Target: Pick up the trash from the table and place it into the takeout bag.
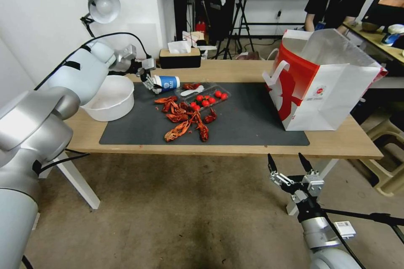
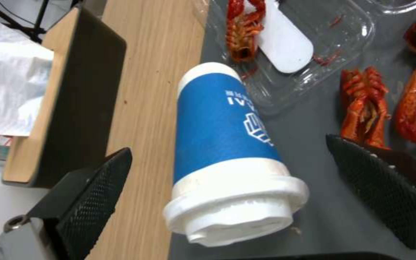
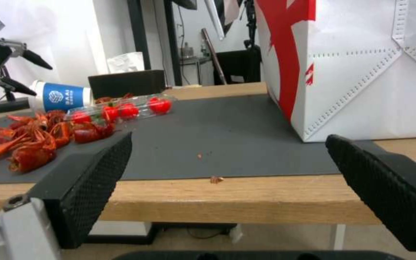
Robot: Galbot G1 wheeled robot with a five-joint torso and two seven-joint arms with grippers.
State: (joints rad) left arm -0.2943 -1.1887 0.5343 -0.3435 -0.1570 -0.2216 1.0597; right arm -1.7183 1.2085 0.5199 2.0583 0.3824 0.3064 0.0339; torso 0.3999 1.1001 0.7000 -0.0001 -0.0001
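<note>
Spread wide, left gripper (image 2: 227,202) straddling the blue-and-white paper cup (image 2: 227,144), lying on its side at the mat's edge, lid end nearest the claw. Best closed gently across the blue sleeve, beyond the lid. Right gripper (image 1: 290,166) spread, idle in front of the table (image 1: 235,71), takeout bag (image 1: 324,88) beyond.

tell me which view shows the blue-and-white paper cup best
The left wrist view: the paper cup lies on its side, large, between the open left gripper's fingers. The head view shows it small at the mat's edge; the right wrist view shows it far off.
</note>
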